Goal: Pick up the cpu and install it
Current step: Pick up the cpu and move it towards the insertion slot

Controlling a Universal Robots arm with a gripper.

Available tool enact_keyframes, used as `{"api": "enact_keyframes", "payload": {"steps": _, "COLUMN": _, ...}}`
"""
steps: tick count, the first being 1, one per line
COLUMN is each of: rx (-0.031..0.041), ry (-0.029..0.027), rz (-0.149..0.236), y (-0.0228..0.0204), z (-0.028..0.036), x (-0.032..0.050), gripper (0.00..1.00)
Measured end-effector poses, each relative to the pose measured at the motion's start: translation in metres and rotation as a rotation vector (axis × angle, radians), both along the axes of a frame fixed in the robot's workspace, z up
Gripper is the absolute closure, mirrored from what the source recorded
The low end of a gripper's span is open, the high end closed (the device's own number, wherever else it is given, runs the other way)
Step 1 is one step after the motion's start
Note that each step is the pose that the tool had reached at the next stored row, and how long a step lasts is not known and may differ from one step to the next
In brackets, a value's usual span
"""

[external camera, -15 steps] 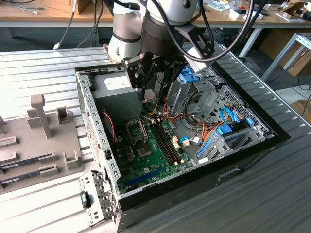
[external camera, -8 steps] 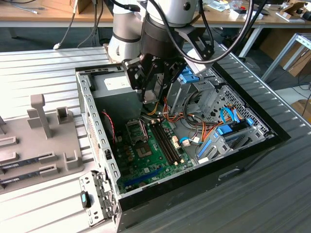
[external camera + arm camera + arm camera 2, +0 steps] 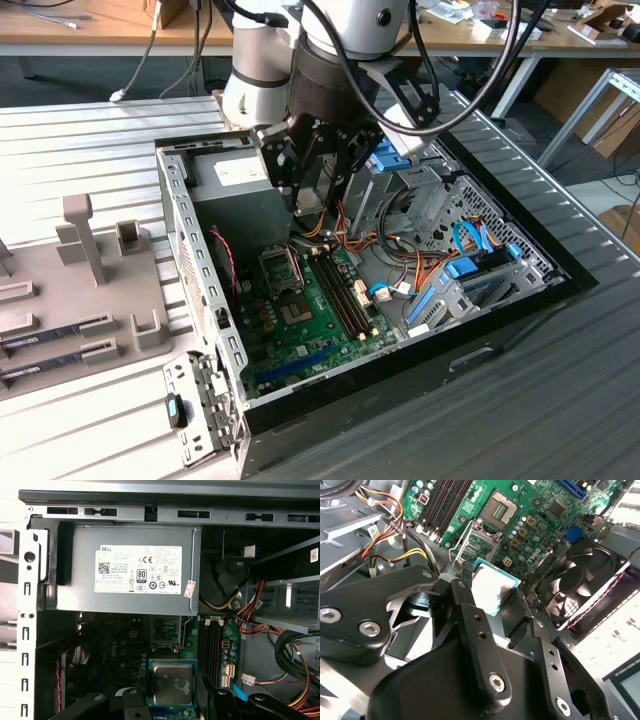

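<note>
The gripper (image 3: pixel 305 195) hangs inside the open computer case (image 3: pixel 188 240), which lies on its side on the ribbed worktop (image 3: pixel 90 130). Its fingers (image 3: pixel 468 605) are closed only as far as the cpu (image 3: pixel 172 684) allows, pinching the chip by two opposite edges. Held this way, the silvery top faces up and the underside is free, which I judge suits setting it down flat. The cpu is in the air above the level of the socket (image 3: pixel 502 511), apart from it and not seated. The socket is empty, with its contact field bare. Its load plate (image 3: pixel 479 545) is swung open just beside it, so nothing covers the opening. The case holds the green motherboard (image 3: pixel 540 535) that carries the socket. Memory slots (image 3: pixel 445 502) just beside the socket look unfilled, and a cooling fan (image 3: pixel 580 585) sits on the socket's opposite side. The power supply (image 3: pixel 135 570) lies beyond the load plate from the socket, and coloured cables (image 3: pixel 395 555) run past the memory slots. Outside the case, well apart from the socket, a grey holder (image 3: pixel 60 290) on the worktop carries long dark sticks (image 3: pixel 40 337), probably memory.
</note>
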State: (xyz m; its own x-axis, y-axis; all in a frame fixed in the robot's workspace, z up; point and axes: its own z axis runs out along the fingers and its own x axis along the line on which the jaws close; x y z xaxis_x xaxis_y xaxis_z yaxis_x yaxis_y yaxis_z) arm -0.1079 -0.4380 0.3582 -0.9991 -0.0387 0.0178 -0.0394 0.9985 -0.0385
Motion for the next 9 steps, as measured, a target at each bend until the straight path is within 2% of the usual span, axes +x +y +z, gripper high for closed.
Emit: {"api": "enact_keyframes", "payload": {"steps": 9, "rx": 0.0, "ry": 0.0, "rz": 0.0, "y": -0.0009, "z": -0.0036, "x": 0.0, "gripper": 0.53}}
